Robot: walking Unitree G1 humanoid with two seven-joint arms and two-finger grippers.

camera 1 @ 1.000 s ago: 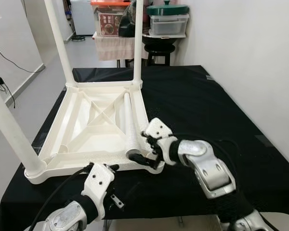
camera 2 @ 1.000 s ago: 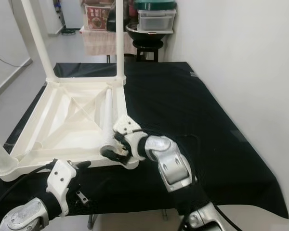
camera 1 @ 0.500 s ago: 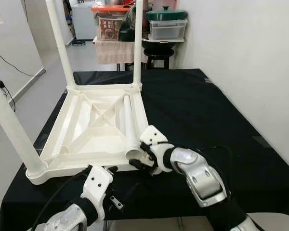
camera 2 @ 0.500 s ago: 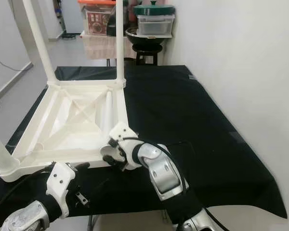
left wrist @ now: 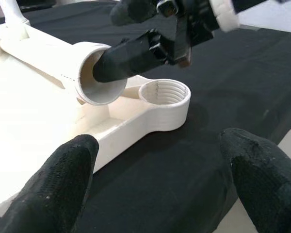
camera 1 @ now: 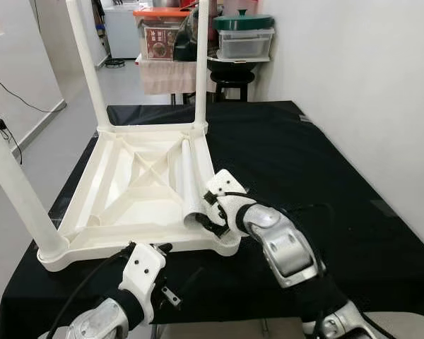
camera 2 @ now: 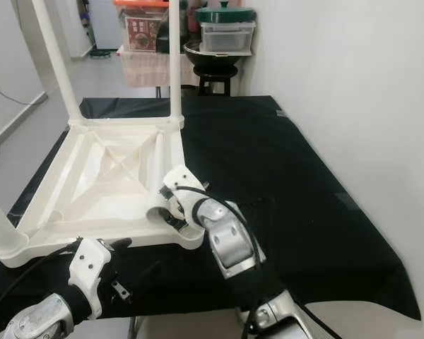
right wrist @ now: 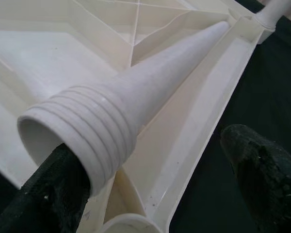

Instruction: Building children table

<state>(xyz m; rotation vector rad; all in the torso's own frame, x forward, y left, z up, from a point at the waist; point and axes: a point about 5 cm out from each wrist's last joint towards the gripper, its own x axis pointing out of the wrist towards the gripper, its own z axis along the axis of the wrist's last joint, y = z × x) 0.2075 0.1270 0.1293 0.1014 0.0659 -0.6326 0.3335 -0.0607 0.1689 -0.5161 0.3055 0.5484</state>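
Inside leg (left wrist: 94, 73) — right tool (left wrist: 150, 36) finger, seemingly.

**No readable text**

A red-lidded box (camera 1: 162, 34) stands far behind the table (camera 1: 283, 155), carrying a red and white printed label. Its lettering is too small and blurred to read. Nothing else carries writing.

You get bright, even indoor light and sharp head views. The upturned white plastic table (camera 1: 138, 183) looks nearly washed out against the matt black tablecloth (camera 1: 290, 155). Close black fingertips (left wrist: 68, 179) blur in your wrist views.
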